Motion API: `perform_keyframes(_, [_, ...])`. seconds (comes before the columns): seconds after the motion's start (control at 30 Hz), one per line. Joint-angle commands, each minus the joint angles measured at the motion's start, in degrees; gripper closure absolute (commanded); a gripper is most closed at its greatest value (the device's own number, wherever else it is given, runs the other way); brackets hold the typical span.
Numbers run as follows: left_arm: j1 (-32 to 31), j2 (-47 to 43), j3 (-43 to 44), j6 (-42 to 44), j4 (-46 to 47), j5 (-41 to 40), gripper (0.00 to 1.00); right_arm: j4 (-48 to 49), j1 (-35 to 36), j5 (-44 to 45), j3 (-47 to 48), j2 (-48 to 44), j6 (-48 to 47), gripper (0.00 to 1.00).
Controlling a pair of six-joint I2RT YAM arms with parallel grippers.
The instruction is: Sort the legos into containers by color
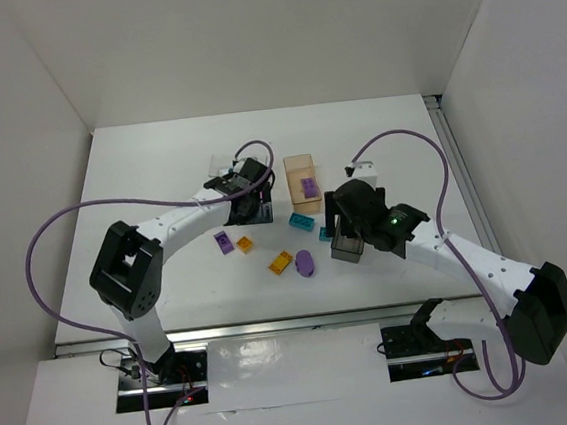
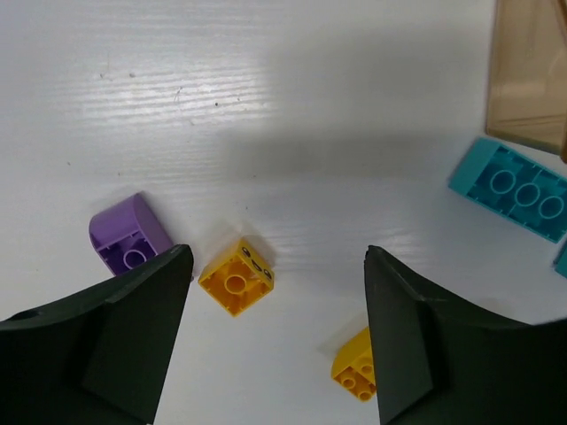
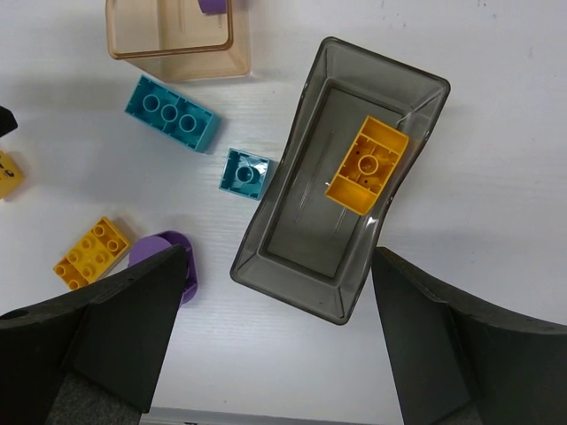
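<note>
My left gripper (image 2: 276,354) (image 1: 248,214) hangs open above the table, holding nothing. Below it lie a square yellow lego (image 2: 236,277), a purple lego (image 2: 128,243) to its left and another yellow lego (image 2: 357,366) by the right finger. A long teal lego (image 2: 521,189) lies beside the orange-tan container (image 2: 529,75) (image 1: 302,166), which holds a purple lego (image 1: 309,186). My right gripper (image 3: 279,345) (image 1: 350,224) is open over the far end of the dark grey container (image 3: 292,288). One yellow lego (image 3: 368,166) lies inside that container.
Left of the dark container lie a small teal lego (image 3: 246,172), a long teal lego (image 3: 171,112), a yellow lego (image 3: 90,252) and a purple oval piece (image 3: 164,252). A clear container (image 1: 221,166) stands behind my left wrist. White walls enclose the table.
</note>
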Motion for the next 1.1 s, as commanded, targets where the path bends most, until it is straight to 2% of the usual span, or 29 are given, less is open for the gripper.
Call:
perform_keyframes(0.0, [-0.24, -1.34, 0.63, -0.33, -3.58, -0.44, 0.14, -1.43, 0.55, 1.85, 2.03, -1.29, -0.18, 0.08])
perform_keyframes(0.07, [-0.24, -1.34, 0.02, -3.49, -4.99, -1.76, 0.17, -0.82, 0.55, 1.33, 1.33, -1.29, -0.18, 0.08])
perform_keyframes(0.2, [-1.38, -4.31, -2.61, -19.97, -8.33, -3.35, 0.18, -0.82, 0.55, 0.80, 1.33, -0.77, -0.18, 0.08])
perform_keyframes(0.3, [-3.67, -5.38, -3.94, -28.95, -9.56, -4.14, 0.17, -0.29, 0.55, 0.28, 1.33, -0.24, -0.18, 0.08])
perform_keyframes(0.37, [-3.67, -4.42, -3.42, -32.49, -10.62, -4.14, 0.16, -0.29, 0.55, 0.27, 1.85, -0.24, -0.18, 0.08])
perform_keyframes(0.43, [-3.67, -1.54, -2.54, -38.38, -13.41, -5.62, 0.20, -0.29, 0.55, 0.27, 1.86, -0.24, -0.18, 0.08])
perform_keyframes(0.57, [-3.67, 4.27, 3.26, -41.91, -19.05, -6.16, 0.19, -0.81, 0.55, -0.34, 1.86, -0.24, -0.18, 0.08])
perform_keyframes(0.7, [-3.67, 6.66, 3.27, -43.14, -19.05, -6.16, 0.19, -1.34, 0.55, 0.27, 1.86, -0.24, -0.18, 0.08])
perform_keyframes(0.87, [-2.88, 6.66, 1.17, -42.01, -16.86, -6.16, 0.19, -1.34, 0.55, 0.27, 1.86, -0.24, -0.18, 0.08])
perform_keyframes(1.0, [-1.13, 4.55, -2.35, -38.23, -10.37, -4.93, 0.19, -0.82, 0.55, 0.27, 1.33, -0.24, -0.18, 0.08])
perform_keyframes(1.07, [-0.60, 4.55, -2.88, -36.91, -9.74, -4.23, 0.25, -0.82, 0.55, -0.25, 1.33, 0.28, -0.18, 0.08])
